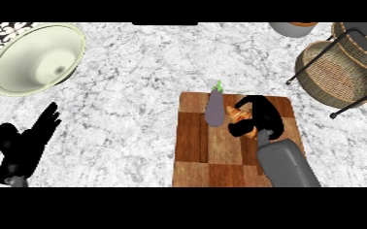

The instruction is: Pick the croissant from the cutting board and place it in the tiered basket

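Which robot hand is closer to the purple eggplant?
The right hand. It is on the cutting board just right of the eggplant, curled round the croissant. The left hand rests open far to the left, off the board.

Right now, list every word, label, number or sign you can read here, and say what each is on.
None: nothing readable shows.
The cutting board, the eggplant, the croissant, the tiered basket and the pale bowl bear no lettering.
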